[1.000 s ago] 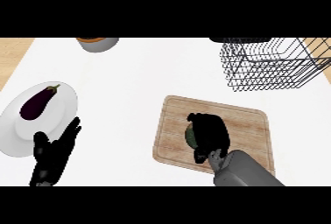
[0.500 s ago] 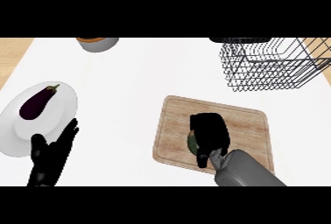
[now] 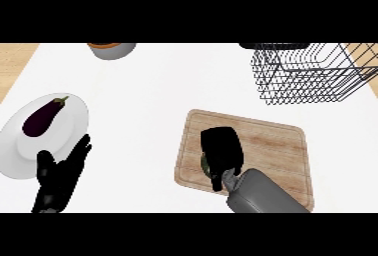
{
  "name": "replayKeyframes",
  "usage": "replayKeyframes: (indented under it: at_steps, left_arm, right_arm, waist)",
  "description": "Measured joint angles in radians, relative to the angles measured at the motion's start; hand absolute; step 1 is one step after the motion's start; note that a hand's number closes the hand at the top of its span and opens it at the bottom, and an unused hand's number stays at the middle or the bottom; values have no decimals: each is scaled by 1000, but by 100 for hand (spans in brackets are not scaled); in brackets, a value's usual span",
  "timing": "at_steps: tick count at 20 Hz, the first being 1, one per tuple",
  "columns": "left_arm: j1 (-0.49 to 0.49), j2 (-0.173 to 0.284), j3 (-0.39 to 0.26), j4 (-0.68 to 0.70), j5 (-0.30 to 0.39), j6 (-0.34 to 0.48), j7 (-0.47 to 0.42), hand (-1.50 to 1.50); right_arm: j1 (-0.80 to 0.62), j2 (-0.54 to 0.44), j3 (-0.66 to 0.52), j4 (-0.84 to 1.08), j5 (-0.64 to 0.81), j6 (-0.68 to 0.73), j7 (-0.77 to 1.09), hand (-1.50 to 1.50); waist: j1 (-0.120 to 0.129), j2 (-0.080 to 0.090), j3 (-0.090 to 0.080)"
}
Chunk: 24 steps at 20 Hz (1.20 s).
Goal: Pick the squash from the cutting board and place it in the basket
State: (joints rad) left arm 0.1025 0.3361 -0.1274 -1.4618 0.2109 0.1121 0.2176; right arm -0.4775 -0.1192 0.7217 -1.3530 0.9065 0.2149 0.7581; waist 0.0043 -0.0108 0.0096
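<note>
On the wooden cutting board (image 3: 273, 145) my right hand (image 3: 223, 150) lies curled over the squash (image 3: 204, 163). Only a thin green sliver of the squash shows at the hand's left edge; the hand hides the rest. The black wire basket (image 3: 310, 72) stands at the back right, well apart from the board. At the lower left my left hand (image 3: 59, 177) rests open with fingers up, overlapping the near edge of the white plate.
A white plate (image 3: 18, 145) at the left holds a purple eggplant (image 3: 44, 116). A grey bowl (image 3: 112, 49) sits at the back edge, left of centre. Wooden counter strips show at both far corners.
My right hand's fingers have closed down further over the squash, hiding more of it. The left hand has barely shifted.
</note>
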Motion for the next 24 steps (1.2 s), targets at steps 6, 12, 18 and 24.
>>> replayKeyframes:
  at_steps: [6, 12, 18, 24]
  left_arm:
    - [17, -2, 7, -11, -12, 8, 3, 0]
    - [30, -3, 15, -16, -13, 4, -10, 0]
    - [17, -20, 9, -8, -35, 16, -3, 0]
    - [17, -17, 22, -2, -28, -12, -15, 0]
  right_arm:
    - [22, 74, -90, -152, -40, -173, 4, 150]
    - [-26, 104, -246, -371, -107, -333, 13, 150]
    - [-147, 76, -415, -531, -119, -258, 147, 150]
    - [-286, -25, -634, -569, -200, -152, 206, 150]
  waist:
    - [-13, 1, 3]
    - [-17, 0, 2]
    - [-16, 0, 1]
    - [-10, 1, 2]
